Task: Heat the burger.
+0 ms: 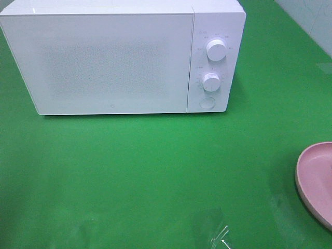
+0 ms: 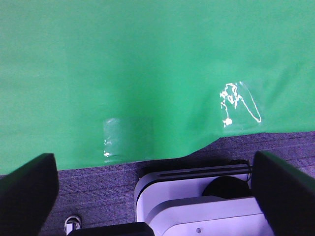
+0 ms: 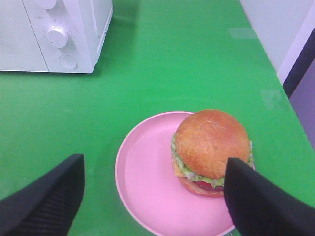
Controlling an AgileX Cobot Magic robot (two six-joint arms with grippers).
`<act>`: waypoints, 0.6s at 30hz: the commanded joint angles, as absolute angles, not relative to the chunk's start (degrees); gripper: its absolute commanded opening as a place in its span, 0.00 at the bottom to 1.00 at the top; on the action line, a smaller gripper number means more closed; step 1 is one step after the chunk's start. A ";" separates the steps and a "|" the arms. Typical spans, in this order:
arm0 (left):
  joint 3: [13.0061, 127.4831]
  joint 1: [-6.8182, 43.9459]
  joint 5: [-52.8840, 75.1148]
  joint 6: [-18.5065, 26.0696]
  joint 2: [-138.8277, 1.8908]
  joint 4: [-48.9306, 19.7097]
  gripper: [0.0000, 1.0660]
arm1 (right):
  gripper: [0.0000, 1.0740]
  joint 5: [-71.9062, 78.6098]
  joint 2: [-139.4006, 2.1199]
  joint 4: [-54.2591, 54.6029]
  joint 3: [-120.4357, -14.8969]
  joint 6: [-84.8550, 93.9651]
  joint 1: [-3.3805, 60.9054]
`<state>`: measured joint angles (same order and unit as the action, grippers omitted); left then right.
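burger [image 3: 211, 150] sits on the pink plate [image 3: 147, 187], off toward one side of the dish rather than in its middle, its golden-brown bun on top with green lettuce, a sliver of yellow cheese and the patty showing under it. the plate lies flat on the green table cover [image 1: 155, 171]; in the high view only its edge shows at the right border [image 1: 316, 181], and the burger itself is out of that picture. the right gripper [image 3: 152, 196] hangs over the plate with its two dark fingers [image 3: 47, 201] spread wide, one on each side, touching neither plate nor burger and holding nothing. the white microwave [image 1: 119, 57] stands well apart from the plate at the back of the table, door closed, two round knobs [image 1: 216, 50] and a round button on its panel. the left gripper [image 2: 152, 196] is also spread wide and empty, above the near edge of the green cover, with a grey surface and a white machine base [image 2: 197, 206] below it.
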<state>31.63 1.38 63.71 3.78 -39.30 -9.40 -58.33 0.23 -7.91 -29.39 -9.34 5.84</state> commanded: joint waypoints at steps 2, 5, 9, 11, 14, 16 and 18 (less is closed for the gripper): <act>30.31 1.26 62.62 3.78 -34.72 -9.51 0.93 | 0.70 -57.70 1.72 -7.91 -29.05 -8.59 5.44; 29.62 1.26 61.42 3.78 -31.40 -9.40 0.93 | 0.70 -57.70 1.72 -7.91 -29.05 -8.59 5.44; 28.53 1.26 59.47 3.72 -25.95 -8.65 0.93 | 0.70 -57.70 1.72 -7.91 -29.05 -8.59 5.44; 28.53 1.26 59.64 3.78 -22.63 -7.33 0.93 | 0.70 -57.70 1.72 -7.91 -29.05 -8.59 5.44; 28.53 1.26 59.64 3.78 -20.28 -7.16 0.93 | 0.70 -57.70 1.72 -7.91 -29.05 -8.59 5.44; 28.53 1.26 59.70 3.78 -18.28 -7.16 0.93 | 0.70 -57.70 1.72 -7.91 -29.05 -8.59 5.44; 28.53 1.26 59.70 3.78 -16.04 -7.16 0.93 | 0.70 -57.70 1.72 -7.91 -29.05 -8.59 5.44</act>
<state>28.71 1.38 60.39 3.78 -18.05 -7.39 -58.33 0.23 -7.91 -29.39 -9.34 5.84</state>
